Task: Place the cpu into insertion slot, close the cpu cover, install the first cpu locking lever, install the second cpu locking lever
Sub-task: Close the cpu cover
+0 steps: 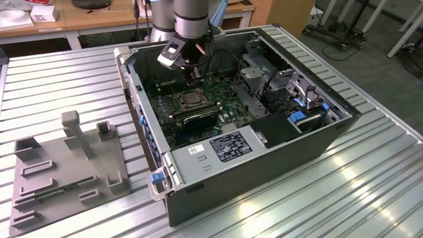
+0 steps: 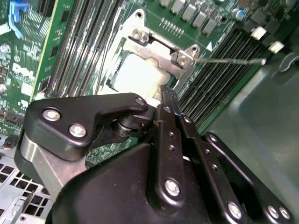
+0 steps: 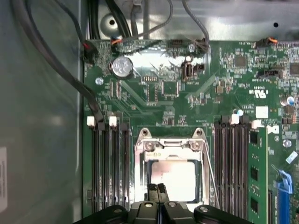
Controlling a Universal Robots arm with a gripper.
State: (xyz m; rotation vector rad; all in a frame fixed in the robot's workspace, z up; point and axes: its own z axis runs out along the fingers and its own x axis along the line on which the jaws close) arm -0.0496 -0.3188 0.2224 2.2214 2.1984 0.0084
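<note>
The cpu [image 3: 172,176] sits flat in the insertion slot [image 3: 147,179], pale metal top facing up. The cpu cover [image 3: 139,168] looks to be lying down around it, a silvery frame ringing the chip, though I can't say it's fully seated. The gripper [image 3: 157,187] hangs right over one edge of the slot, fingers pinched together with nothing between them. I can't tell whether the tips actually touch the chip. A thin wire lever [image 2: 229,59] pokes out from one corner of the cover. No idea if it's latched.

Room around the slot is tight. Black memory slots [image 3: 112,163] crowd in just beside it on two opposite sides, with a green memory stick [image 3: 254,182] standing a bit further out. Past the slot's edge with the two screw tabs, the motherboard [image 3: 154,93] is mostly low flat parts. The case wall is well apart from the slot, with dark cables [image 3: 56,60] running between.

The board lies inside an open computer case [image 1: 264,163] on a slatted metal table [image 1: 59,74]. A grey fixture block [image 1: 66,168] sits outside the case, well apart from the slot, toward the exterior view's left.
</note>
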